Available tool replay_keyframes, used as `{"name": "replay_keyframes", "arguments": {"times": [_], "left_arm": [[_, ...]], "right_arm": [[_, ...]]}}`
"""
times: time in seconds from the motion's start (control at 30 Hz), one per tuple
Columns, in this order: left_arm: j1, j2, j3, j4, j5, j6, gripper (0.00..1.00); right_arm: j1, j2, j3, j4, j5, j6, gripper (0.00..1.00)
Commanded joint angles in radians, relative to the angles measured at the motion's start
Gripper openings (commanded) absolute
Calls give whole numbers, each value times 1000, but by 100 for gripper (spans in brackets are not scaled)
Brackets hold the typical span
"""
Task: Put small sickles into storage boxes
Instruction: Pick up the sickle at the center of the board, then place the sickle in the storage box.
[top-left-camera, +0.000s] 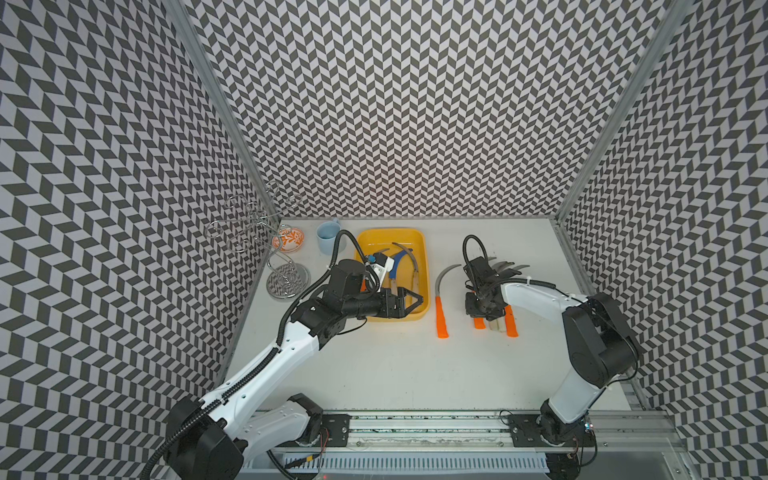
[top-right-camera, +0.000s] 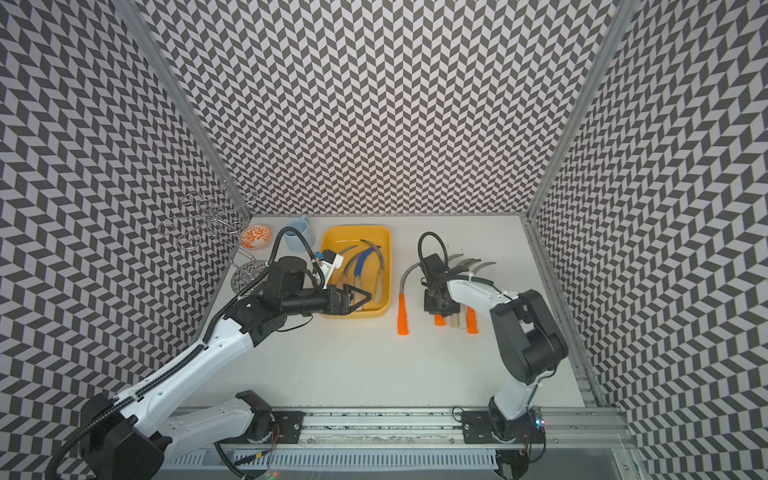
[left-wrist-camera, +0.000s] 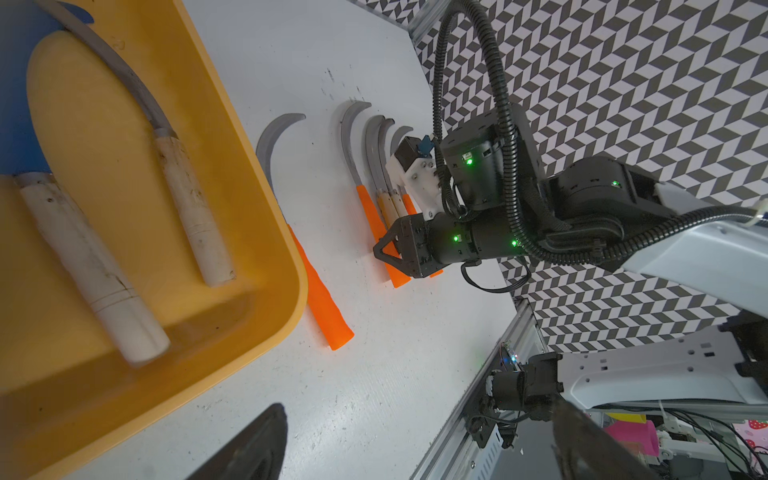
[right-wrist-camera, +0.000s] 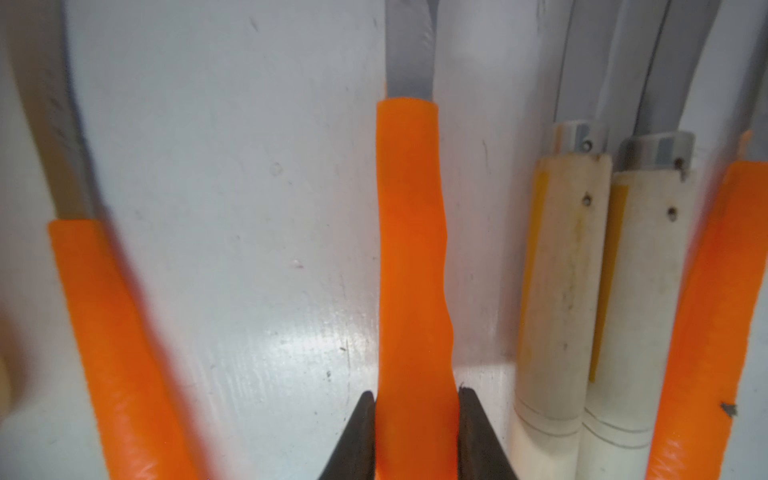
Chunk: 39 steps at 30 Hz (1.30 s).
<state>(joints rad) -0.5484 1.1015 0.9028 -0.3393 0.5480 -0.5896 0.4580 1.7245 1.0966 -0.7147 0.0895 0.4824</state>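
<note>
Orange-handled sickle (right-wrist-camera: 411, 270): handle gripped between the right fingers (right-wrist-camera: 360, 432), clenched on it.
Wooden-handled sickles (right-wrist-camera: 561, 291): two, just beside these fingers.
Left fingers (left-wrist-camera: 249, 449): released, spread wide; yellow tray (left-wrist-camera: 291, 266) just under them.

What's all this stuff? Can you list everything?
tray: one, yellow, back of table.
sickles in tray: at least three, one blue blade, partly hidden.
lone sickle: one, orange handle, beside tray.
gripped sickle: one, orange handle, next along.
other sickles: three, two pale handles, one orange, beside it.
mug: one, light blue, back left.
dish: one, orange-white, by mug.
wire rack: one, silver, left edge.
left end effector: one, black, open over tray.
right end effector: one, black, shut on gripped sickle.
</note>
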Motion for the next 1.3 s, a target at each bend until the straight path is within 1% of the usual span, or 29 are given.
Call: {"name": "replay_keyframes", "arguments": {"times": [0.0,0.3,0.67,1.03,1.27], "left_arm": [[18,15,34,-20,10,22,100],[55,35,45,-20,8,27,100],[141,34,45,-16,-5,56,100],[254,-2,3,-7,3,59,100],[302,-49,-44,-4,3,26,100]], "right_arm": [[14,-42,39,-29,-7,-7,0],[42,-60,122,-78,-28,-1,0],[87,-30,339,-191,-58,-14,0],[161,76,566,-254,-101,-22,0],[213,160,661,-249,-126,-21,0]]}}
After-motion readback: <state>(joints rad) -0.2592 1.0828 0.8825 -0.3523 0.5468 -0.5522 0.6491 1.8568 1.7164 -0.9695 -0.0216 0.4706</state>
